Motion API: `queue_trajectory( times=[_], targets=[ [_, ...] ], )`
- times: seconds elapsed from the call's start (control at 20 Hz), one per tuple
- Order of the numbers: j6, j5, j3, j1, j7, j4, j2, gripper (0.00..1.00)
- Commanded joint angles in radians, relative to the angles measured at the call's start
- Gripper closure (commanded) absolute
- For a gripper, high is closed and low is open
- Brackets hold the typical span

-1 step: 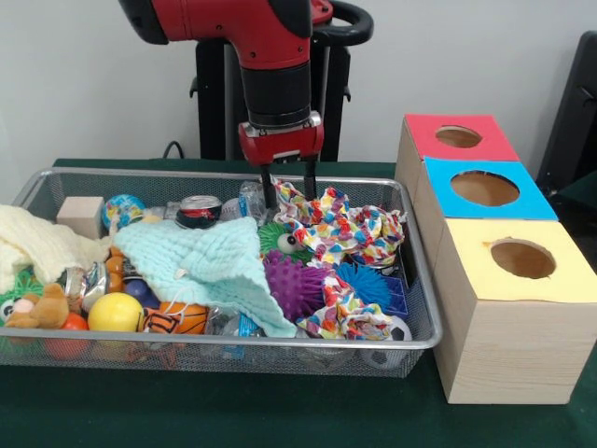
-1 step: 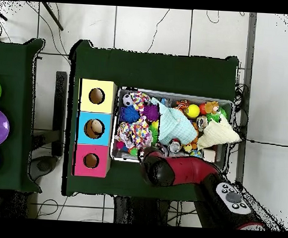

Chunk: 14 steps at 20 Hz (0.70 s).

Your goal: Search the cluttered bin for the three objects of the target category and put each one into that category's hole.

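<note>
In the front view, we see the gripper at upper centre, its fingers widely parted and empty. They straddle the upper-left edge of the patterned cloth, which spreads down and right inside the wire bin.

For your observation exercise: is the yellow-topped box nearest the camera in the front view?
Yes, the yellow-topped box stands foremost, with blue and red behind it.

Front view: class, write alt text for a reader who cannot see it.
A red robot arm lowers its open hand into a wire bin crowded with toys and cloths, above a multicoloured cloth. Beside the bin stand red, blue and yellow boxes with holes.
</note>
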Motion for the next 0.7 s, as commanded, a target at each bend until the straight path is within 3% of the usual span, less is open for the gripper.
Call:
queue_trajectory(
  times=[0.05, 0.7],
  targets=[
    [-0.008, -0.032, -0.01, -0.024, 0.082, 0.006, -0.043, 0.0],
    [0.043, -0.023, 0.027, -0.07, 0.044, 0.01, -0.074, 0.0]
  ],
)
